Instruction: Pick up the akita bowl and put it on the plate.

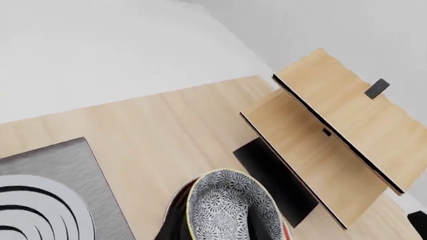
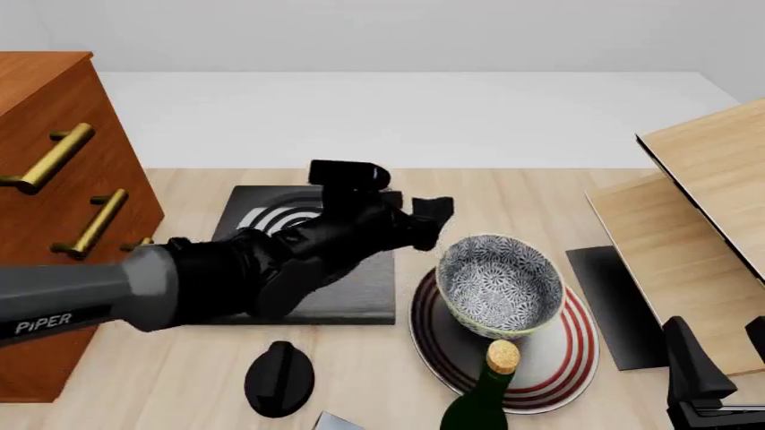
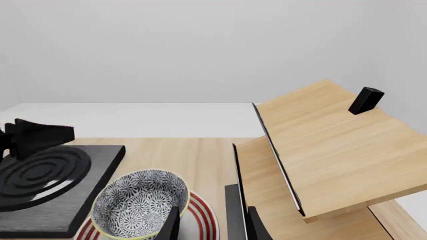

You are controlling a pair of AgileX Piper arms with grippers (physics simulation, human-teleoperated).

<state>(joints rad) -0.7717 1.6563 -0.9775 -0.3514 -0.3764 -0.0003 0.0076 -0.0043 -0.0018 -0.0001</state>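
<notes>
akita bowl: sitting on the plate
left gripper: raised clear of the bowl, up and to its left, not gripping it
right gripper: fingers apart, holding nothing

A black stove with a ringed burner lies centre-table. Left of it stands a wooden drawer cabinet; nearer the camera, a black knob and a corked green bottle; right, a wooden shelf unit.

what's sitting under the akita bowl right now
The plate lies under the akita bowl; its red-ringed rim shows around the bowl. The plate's centre is covered by the bowl, so whether the base touches it cannot be seen.
</notes>
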